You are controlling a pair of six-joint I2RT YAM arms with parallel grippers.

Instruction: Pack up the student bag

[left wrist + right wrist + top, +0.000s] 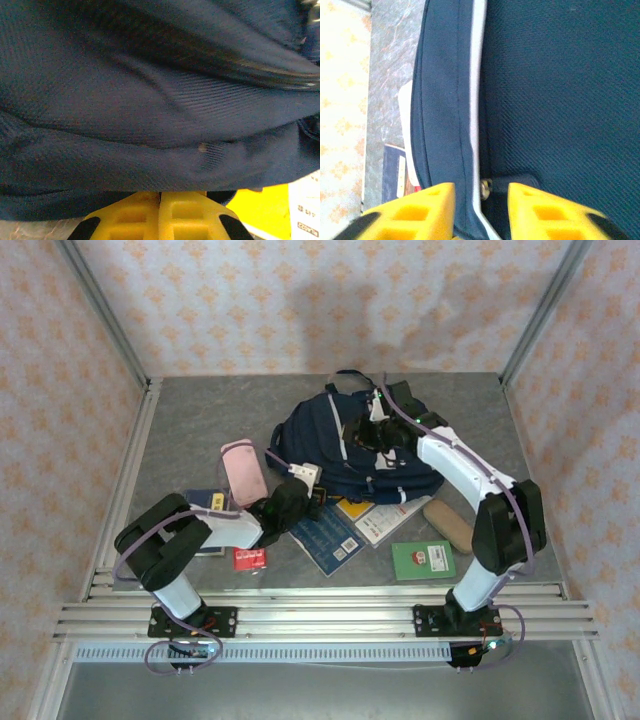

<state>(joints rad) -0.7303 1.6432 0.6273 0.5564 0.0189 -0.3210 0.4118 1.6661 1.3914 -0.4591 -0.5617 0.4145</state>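
The student bag (345, 450), navy blue with a thin light stripe, lies flat in the middle of the table. My right gripper (362, 432) is over its top. In the right wrist view that gripper (481, 192) is open, its yellow fingers (420, 207) straddling the striped seam (476, 100), a small metal zipper ring (487, 186) and its dark tab. My left gripper (305, 500) is at the bag's near left edge. In the left wrist view it (160, 196) is shut, fingers (135, 210) pressed together, tips tucked under the navy fabric (150, 100); any pinched cloth is hidden.
Loose items lie around the bag's near side: a pink case (243, 472), a blue notebook (327, 538), a yellow book (352, 508), a white booklet (385, 518), a tan case (448, 525), a green book (423, 560) and a small red item (250, 558). Patterned walls enclose the table.
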